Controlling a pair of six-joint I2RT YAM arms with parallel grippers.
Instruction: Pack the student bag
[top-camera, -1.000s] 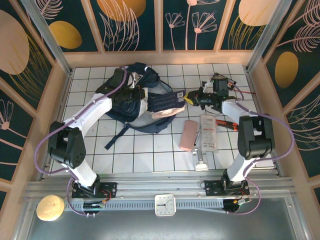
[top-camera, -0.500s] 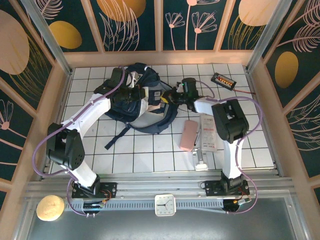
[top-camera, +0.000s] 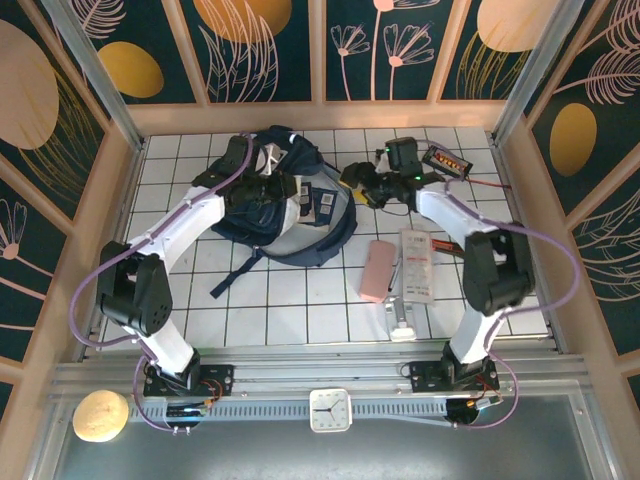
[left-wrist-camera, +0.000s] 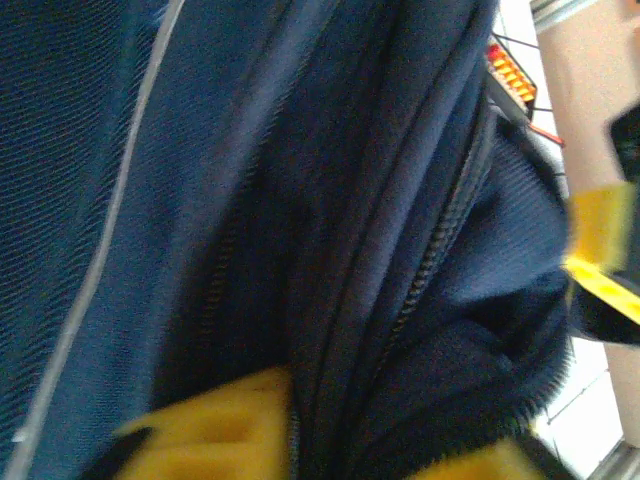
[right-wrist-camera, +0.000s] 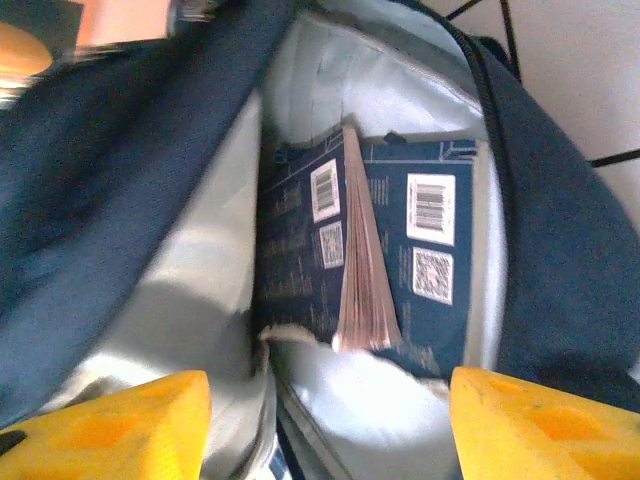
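Left arm (top-camera: 175, 235) reached fwd from its base, elbow out left, forearm angled up-right. Left gripper (top-camera: 288, 195) pointed right, fingers (left-wrist-camera: 220, 425) part-way apart in wrist cam, grip unclear. Right arm (top-camera: 450, 215) arched fwd & inward, elbow at right. Right gripper (top-camera: 358, 186) pointed left toward the other, fingers (right-wrist-camera: 110, 420) spread wide w/ nothing clamped btwn them.

Books (right-wrist-camera: 395, 250) inside student bag (right-wrist-camera: 570, 260)

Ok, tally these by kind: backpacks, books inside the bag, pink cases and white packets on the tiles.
Student bag: 1
Books inside it: 2
Pink case: 1
White packet: 1
Total: 5
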